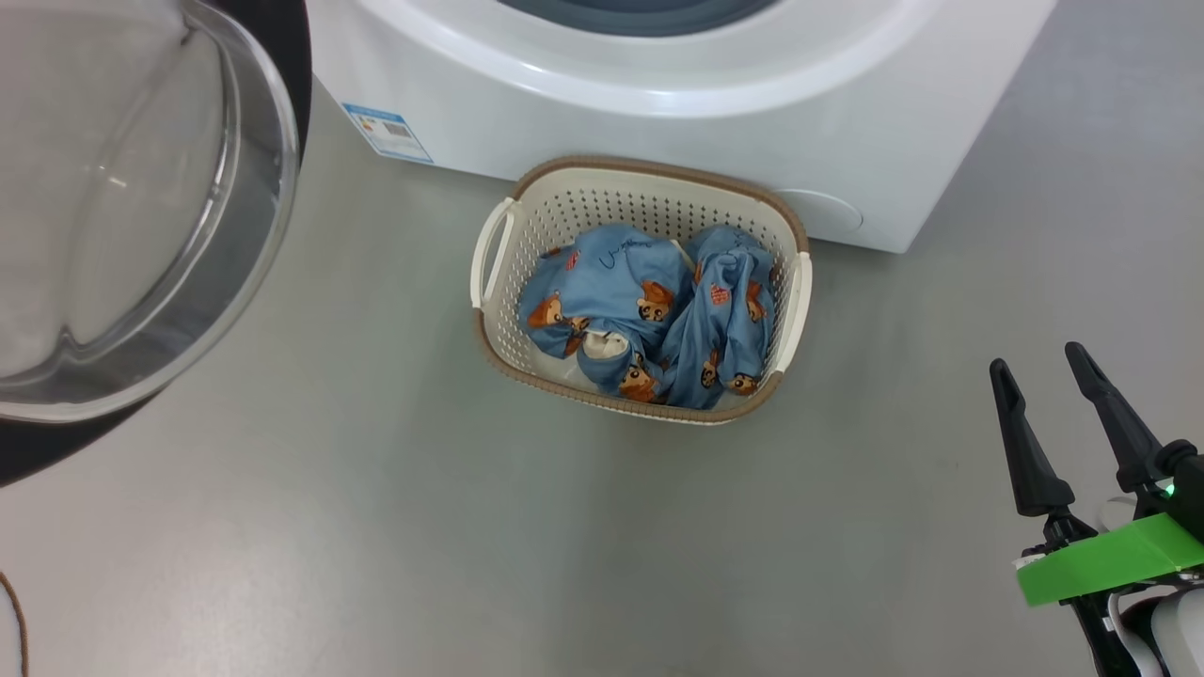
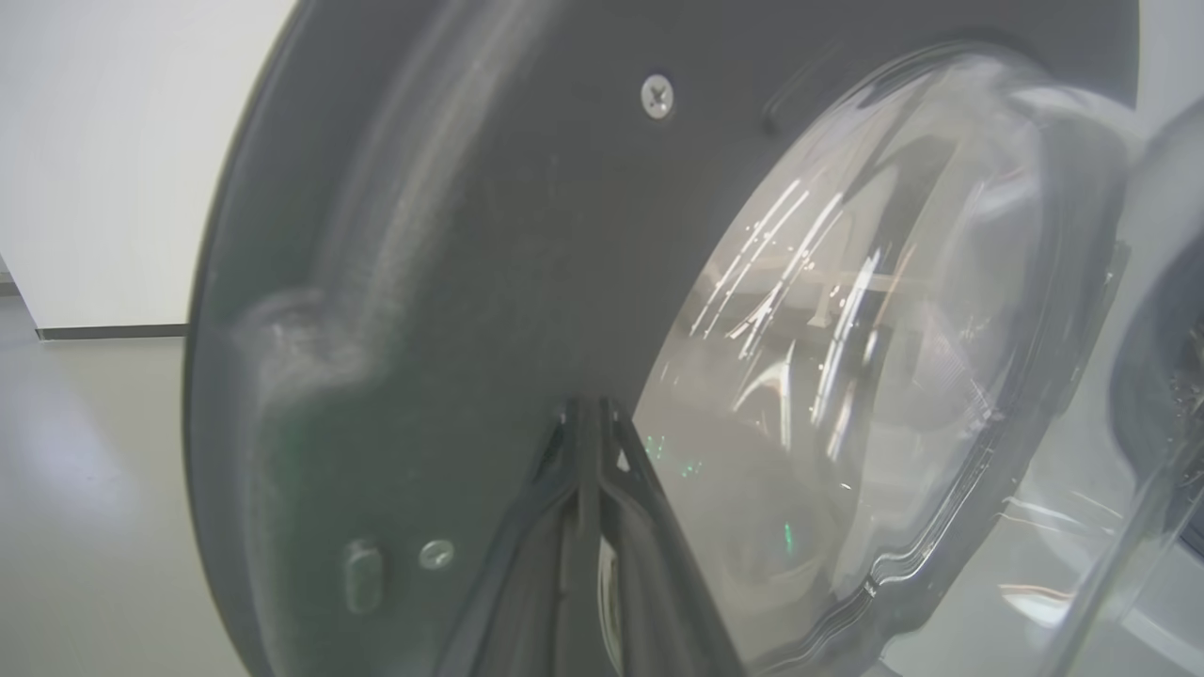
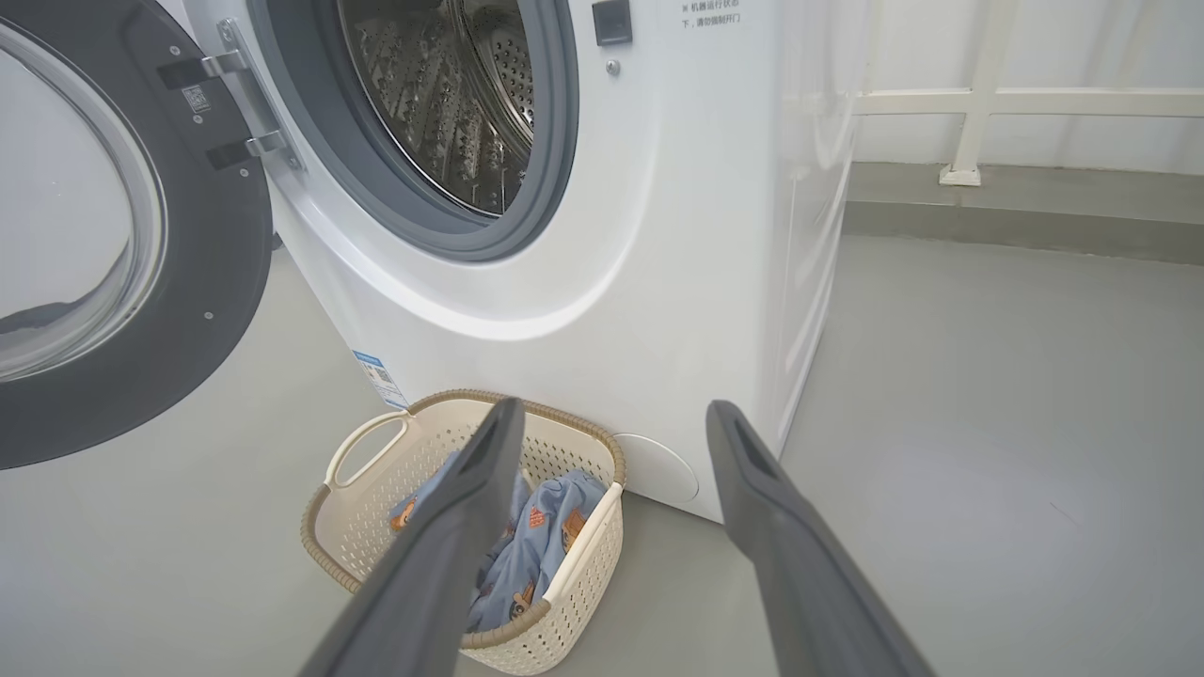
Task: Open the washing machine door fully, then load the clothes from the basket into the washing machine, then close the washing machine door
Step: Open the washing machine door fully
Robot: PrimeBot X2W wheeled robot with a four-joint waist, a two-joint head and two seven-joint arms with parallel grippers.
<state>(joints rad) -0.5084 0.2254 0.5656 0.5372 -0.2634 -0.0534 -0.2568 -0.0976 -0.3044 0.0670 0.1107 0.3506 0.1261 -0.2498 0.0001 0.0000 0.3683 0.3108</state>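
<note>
Head view, clothes [image 1: 649, 315] in basket [image 1: 602, 202], washing machine door [image 1: 122, 207] open

Markings on washing machine [image 3: 658, 235] front: small Chinese notice [image 3: 710, 12] at top, apparently "机器运行状态下,请勿强制开门"; blue label [image 3: 379, 374] low down, print illegible.

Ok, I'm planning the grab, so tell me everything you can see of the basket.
The basket is a cream, perforated plastic tub, a rounded rectangle with a brown woven-look rim and two white side handles. It stands upright on the grey floor, close before the washing machine, with the blue bear-print clothes bundled inside.
</note>
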